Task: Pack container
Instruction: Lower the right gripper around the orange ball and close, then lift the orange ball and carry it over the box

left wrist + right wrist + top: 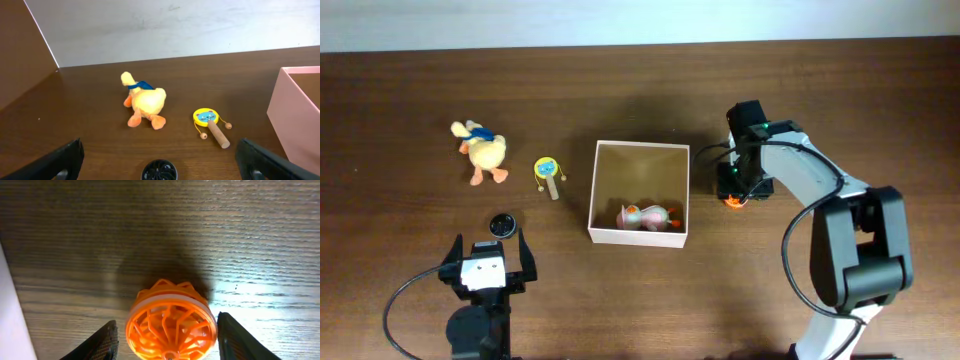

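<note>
Fingers (102, 342) of the right gripper (167, 337) stand apart on either side of an orange slotted wheel (170, 320), just right of the container (640, 168) at mid-table, which holds 1 pink toy (645, 215). The left gripper (488, 262) hangs open near a black disc (501, 224), with a plush duck (482, 150) beyond.

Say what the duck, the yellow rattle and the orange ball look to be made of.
Duck: plush fabric, matte and fuzzy, with soft rounded edges.
Yellow rattle: likely wood, with a bare tan handle and painted drum head.
Orange ball: probably moulded plastic, by its thin open ribs and slight sheen.
</note>
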Robot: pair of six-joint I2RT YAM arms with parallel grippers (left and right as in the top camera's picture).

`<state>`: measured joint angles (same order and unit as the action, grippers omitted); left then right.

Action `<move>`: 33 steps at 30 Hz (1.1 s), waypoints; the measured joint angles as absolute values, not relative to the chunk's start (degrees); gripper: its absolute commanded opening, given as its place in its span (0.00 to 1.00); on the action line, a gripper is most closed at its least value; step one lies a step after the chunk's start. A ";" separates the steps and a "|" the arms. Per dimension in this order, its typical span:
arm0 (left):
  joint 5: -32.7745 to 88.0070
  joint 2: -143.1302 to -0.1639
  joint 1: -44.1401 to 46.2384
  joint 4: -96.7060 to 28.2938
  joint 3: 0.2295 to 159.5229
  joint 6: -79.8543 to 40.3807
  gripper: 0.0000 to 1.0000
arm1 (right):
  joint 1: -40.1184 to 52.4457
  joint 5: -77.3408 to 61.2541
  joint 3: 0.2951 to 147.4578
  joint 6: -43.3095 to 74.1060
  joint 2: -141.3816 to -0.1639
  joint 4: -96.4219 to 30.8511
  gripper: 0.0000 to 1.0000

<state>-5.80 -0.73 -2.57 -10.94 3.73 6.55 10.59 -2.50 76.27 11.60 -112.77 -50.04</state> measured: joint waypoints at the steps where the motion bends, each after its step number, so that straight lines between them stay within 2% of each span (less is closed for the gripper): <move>1: -5.80 -0.73 -2.57 -10.94 3.73 6.57 0.99 | 10.59 -2.50 76.27 11.60 -113.01 -50.06 0.53; 5: -5.80 -0.73 -2.57 -10.94 3.73 6.55 0.99 | 10.59 -2.50 76.27 11.53 -113.65 -49.76 0.50; 9: -5.80 -0.73 -2.57 -10.94 3.73 6.57 0.99 | 10.59 -2.52 76.27 11.16 -113.69 -49.54 0.36; 26: -5.80 -0.73 -2.57 -10.94 3.73 6.55 0.99 | 10.57 -2.68 76.58 11.25 -113.71 -47.94 0.35; 33: -5.80 -0.73 -2.57 -10.94 3.73 6.55 0.99 | 10.57 -2.68 83.79 9.17 -113.86 -50.83 0.35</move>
<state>-5.80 -0.73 -2.57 -10.94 3.73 6.55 10.57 -2.68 83.79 9.17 -113.86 -50.83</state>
